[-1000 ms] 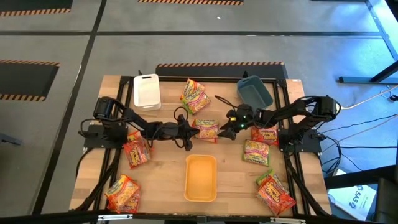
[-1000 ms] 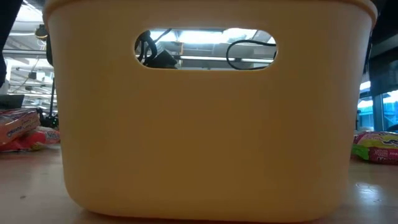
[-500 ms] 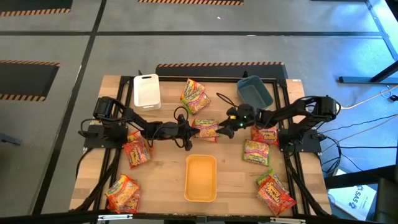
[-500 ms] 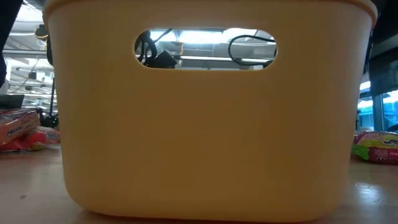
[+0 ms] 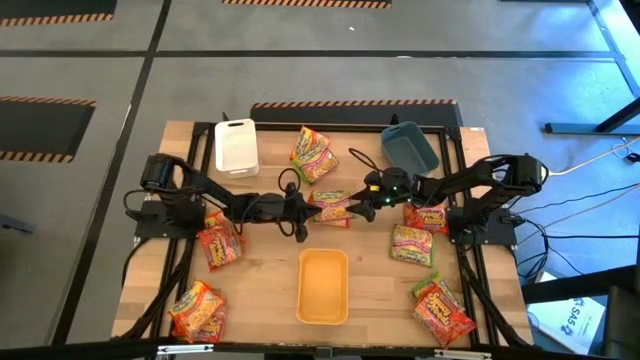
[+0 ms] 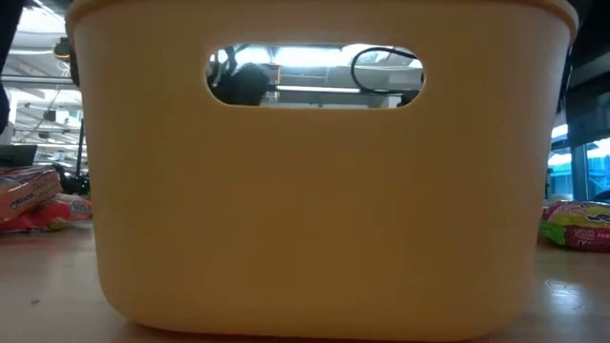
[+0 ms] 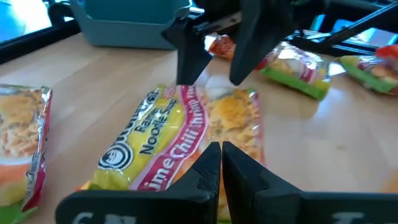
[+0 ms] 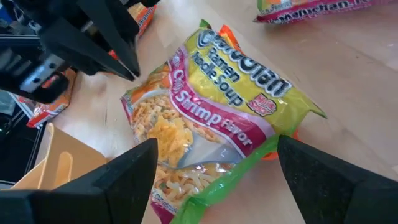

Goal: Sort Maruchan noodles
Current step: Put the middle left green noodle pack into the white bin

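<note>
Now the chili-shrimp noodle packet (image 5: 333, 207) lies between both end effectors.

I work in an industrial lab or workshop: grey concrete floor (image 5: 90, 70) with hazard-striped tape (image 5: 350, 103) around my wooden table (image 5: 270, 270), cables (image 5: 590, 160) trailing beside it.

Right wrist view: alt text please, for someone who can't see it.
The right hand, open, hovers over a Lime Chili Shrimp ramen packet lying on the wooden table. The left hand, shut, is at the packet's far edge.
</note>
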You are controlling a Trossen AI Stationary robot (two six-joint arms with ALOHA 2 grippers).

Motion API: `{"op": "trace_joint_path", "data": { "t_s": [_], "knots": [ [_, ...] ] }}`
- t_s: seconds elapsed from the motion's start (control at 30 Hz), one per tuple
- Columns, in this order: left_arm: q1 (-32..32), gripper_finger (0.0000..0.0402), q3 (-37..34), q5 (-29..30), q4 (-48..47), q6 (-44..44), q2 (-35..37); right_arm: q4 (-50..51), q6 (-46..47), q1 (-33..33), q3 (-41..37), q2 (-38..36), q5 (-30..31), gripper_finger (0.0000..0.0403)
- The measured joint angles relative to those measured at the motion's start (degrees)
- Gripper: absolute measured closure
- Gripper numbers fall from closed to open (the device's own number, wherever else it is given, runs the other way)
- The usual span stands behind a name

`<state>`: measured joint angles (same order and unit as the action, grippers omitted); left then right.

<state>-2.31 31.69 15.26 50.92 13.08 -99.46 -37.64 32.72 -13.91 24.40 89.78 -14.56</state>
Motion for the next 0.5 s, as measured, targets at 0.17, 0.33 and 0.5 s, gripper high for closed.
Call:
{"op": "trace_joint_path", "data": {
  "t_s": [0.17,0.33,0.5],
  "knots": [
    [-0.74,0.0390,0.02,-2.49,-4.42,0.24,5.84,-0.13,-1.53,0.00,0.01,-0.44,-0.98,0.0087],
    [0.59,0.0359,0.03,-2.86,-12.04,3.50,9.85,0.02,-2.80,0.00,0.02,-0.44,-0.95,0.0087],
    [2.20,0.0310,-0.01,-6.22,-18.20,15.24,10.65,0.02,-2.85,0.02,0.02,-0.44,-0.92,0.0087]
  ]
}}
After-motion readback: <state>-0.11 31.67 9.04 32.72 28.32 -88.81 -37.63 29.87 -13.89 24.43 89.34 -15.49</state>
